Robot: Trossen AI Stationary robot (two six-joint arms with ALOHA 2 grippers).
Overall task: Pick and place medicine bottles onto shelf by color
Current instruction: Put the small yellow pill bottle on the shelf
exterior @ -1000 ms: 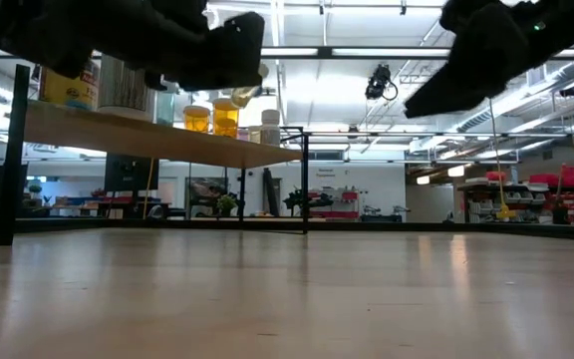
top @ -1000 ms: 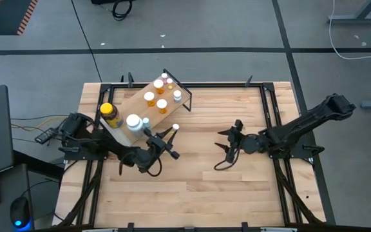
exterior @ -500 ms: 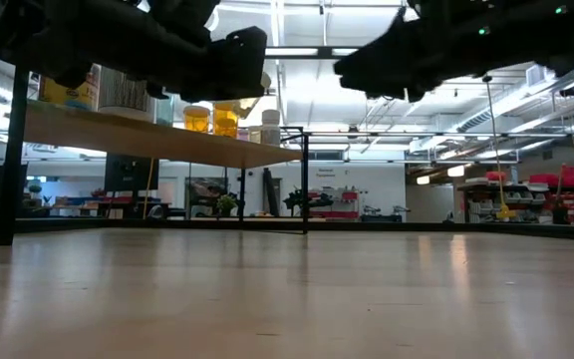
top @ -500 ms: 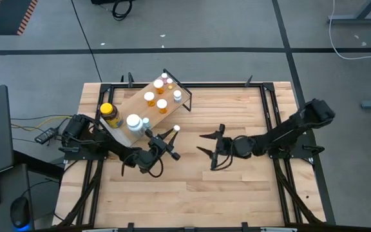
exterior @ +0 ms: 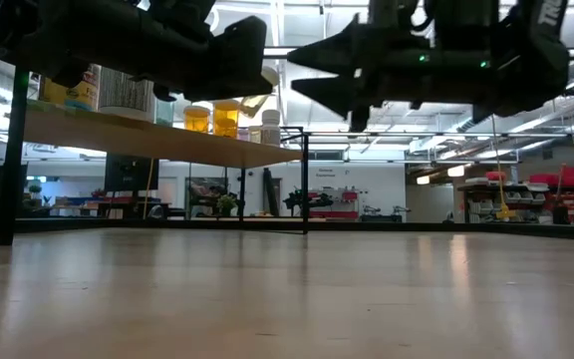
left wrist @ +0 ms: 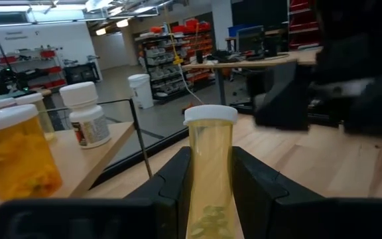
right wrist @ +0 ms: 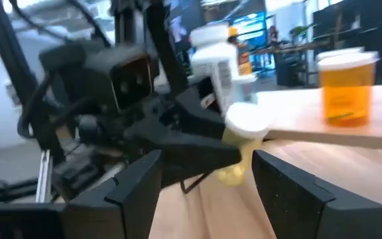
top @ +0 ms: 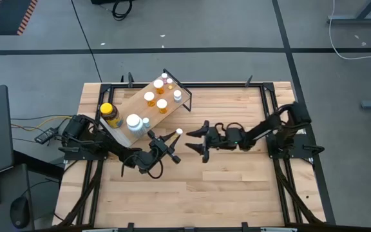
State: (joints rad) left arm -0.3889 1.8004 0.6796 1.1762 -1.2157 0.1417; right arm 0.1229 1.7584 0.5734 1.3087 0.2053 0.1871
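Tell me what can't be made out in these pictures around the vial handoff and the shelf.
- Labels on the bottles on the shelf: too small in the high view.
- Left tool shut on the yellow vial: the vial's base is cut off by the left wrist view's edge.
- Right tool, open: motion blur in the right wrist view hides its gap to the vial.
- Low view: dark arms block the vial.

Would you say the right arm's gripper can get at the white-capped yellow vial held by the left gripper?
Probably yes: the right gripper is open, level with the white-capped yellow vial in the left gripper, nothing between them.
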